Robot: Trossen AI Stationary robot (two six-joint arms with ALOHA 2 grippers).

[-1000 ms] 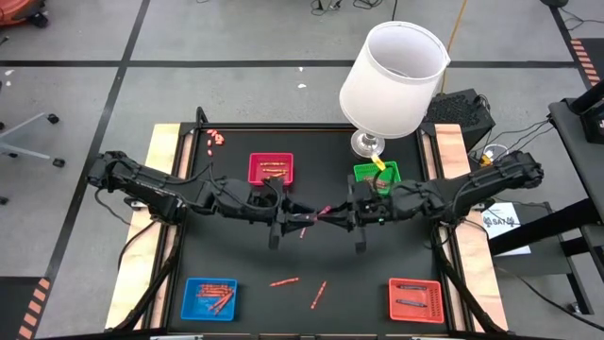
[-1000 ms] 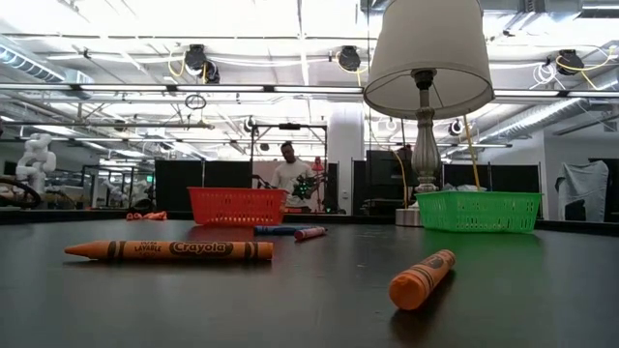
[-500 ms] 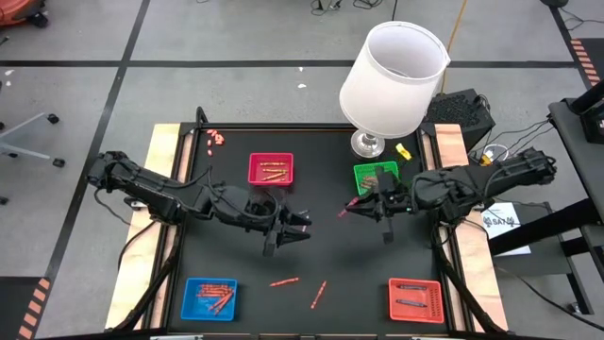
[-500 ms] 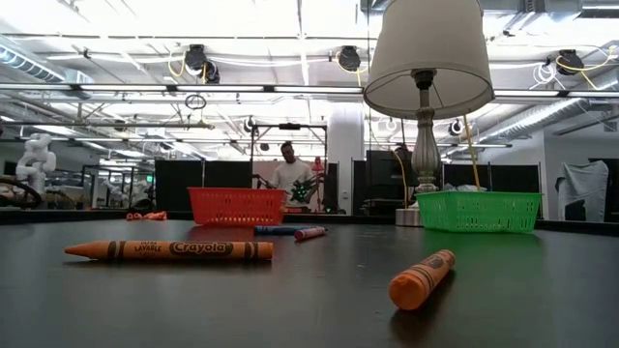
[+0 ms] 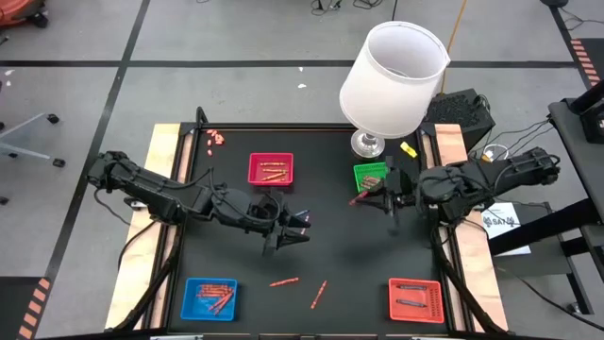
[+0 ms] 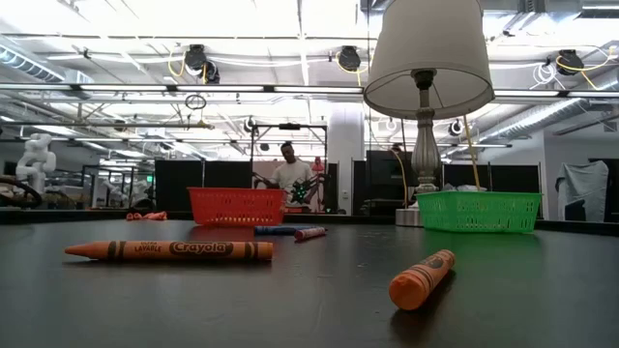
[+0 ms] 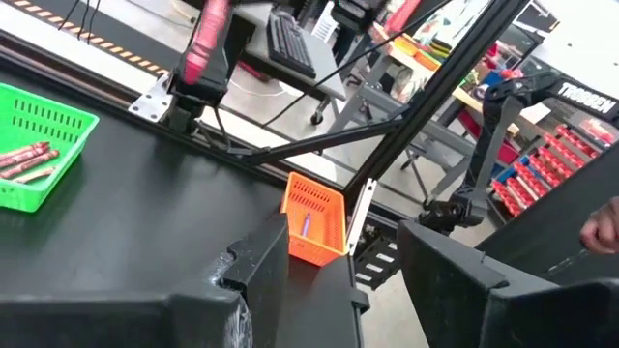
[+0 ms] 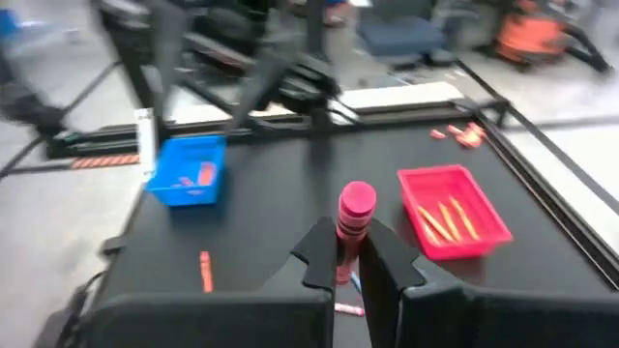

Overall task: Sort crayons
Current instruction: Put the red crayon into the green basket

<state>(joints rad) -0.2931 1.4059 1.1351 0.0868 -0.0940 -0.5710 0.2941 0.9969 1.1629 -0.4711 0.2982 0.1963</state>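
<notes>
Fingers of the right end effector [image 8: 354, 253] are pinched on a pink crayon [image 8: 354, 217], which stands up between them with its flat end outward; in the high view this right end effector [image 5: 374, 197] sits right of centre, just below and slightly right of the green tray [image 5: 376, 176], at its lower edge, the pink crayon [image 5: 358, 199] showing as a short streak at its tip. Brownish crayons lie in that green tray. The left end effector [image 5: 293, 230] is left of centre over the bare black desk [image 5: 340, 246], its two dark fingers [image 7: 266, 253] spread wide apart with nothing between them.

Below the left end effector, near the bottom middle of the high view, two loose orange-red crayons [image 5: 284, 281] lie on the desk, well apart from both arms. The low view shows an orange crayon [image 6: 169, 250] lying flat at lower left and another orange one [image 6: 422, 278] at lower right pointing toward the camera. The magenta tray [image 5: 271, 169] at upper centre-left, the blue tray [image 5: 209, 297] at lower left and the red-orange tray [image 5: 415, 299] at lower right each hold crayons. A few more lie at the desk's upper left corner [image 5: 215, 139]. A white-shaded lamp [image 5: 394, 68] stands at the upper right.
</notes>
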